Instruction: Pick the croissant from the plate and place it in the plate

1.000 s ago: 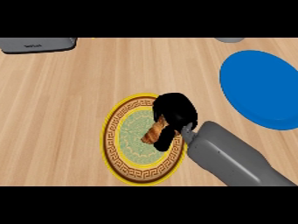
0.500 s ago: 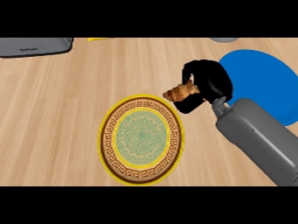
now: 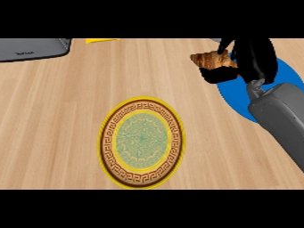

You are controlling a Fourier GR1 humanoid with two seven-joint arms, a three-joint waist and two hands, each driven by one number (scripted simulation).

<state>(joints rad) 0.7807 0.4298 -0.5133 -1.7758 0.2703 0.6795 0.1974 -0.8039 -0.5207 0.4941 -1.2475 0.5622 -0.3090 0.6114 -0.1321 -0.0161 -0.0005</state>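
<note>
My right hand is shut on the brown croissant, holding it in the air above the left edge of the blue plate at the right. The croissant sticks out to the left of the black fingers. The grey right forearm covers much of the blue plate. A yellow plate with a brown patterned ring and green centre lies in the middle of the wooden counter with nothing on it. No left hand shows in the head view.
A grey appliance sits at the back left corner. A small yellow object lies at the back edge beside it.
The right hand lifted the croissant off the patterned plate and carried it up and to the right, reaching the blue plate's edge. The patterned plate now lies bare.
</note>
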